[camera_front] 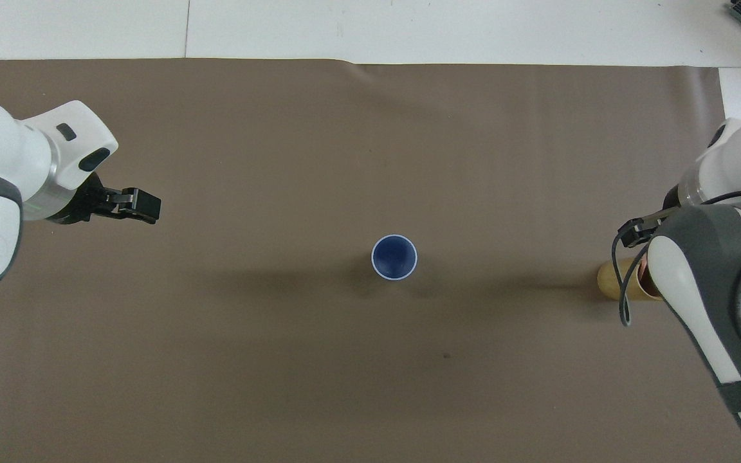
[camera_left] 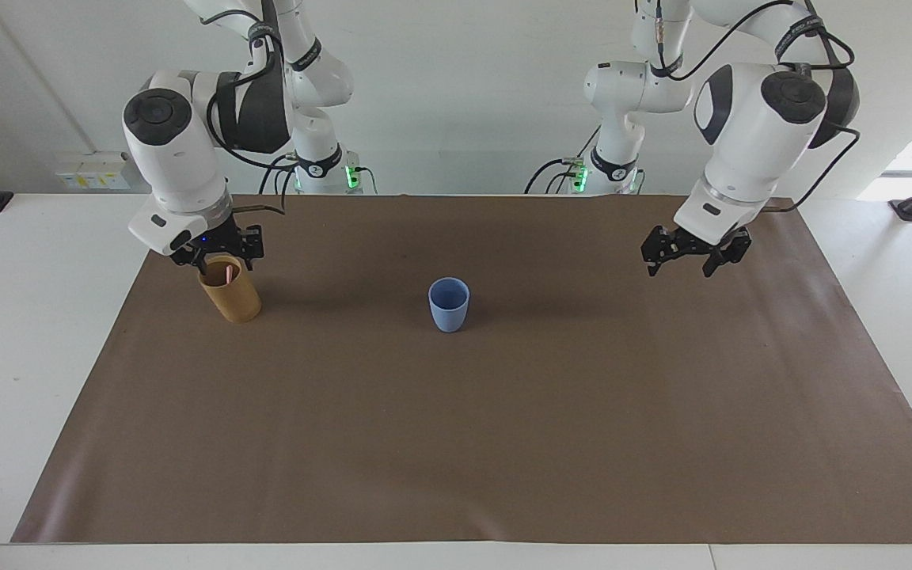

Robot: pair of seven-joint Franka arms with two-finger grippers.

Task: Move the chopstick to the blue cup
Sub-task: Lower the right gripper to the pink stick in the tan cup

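The blue cup (camera_left: 449,304) stands upright mid-mat and looks empty from above in the overhead view (camera_front: 394,257). A pale pink chopstick (camera_left: 229,274) stands in the tan cup (camera_left: 229,289) toward the right arm's end of the table. My right gripper (camera_left: 218,255) is open, just over the tan cup's rim, with its fingers either side of the chopstick's top. In the overhead view the right arm covers part of the tan cup (camera_front: 612,281). My left gripper (camera_left: 693,257) is open and empty, raised over the mat toward the left arm's end, and also shows in the overhead view (camera_front: 136,206).
A brown mat (camera_left: 456,443) covers most of the white table (camera_left: 28,332). Nothing else stands on it besides the two cups.
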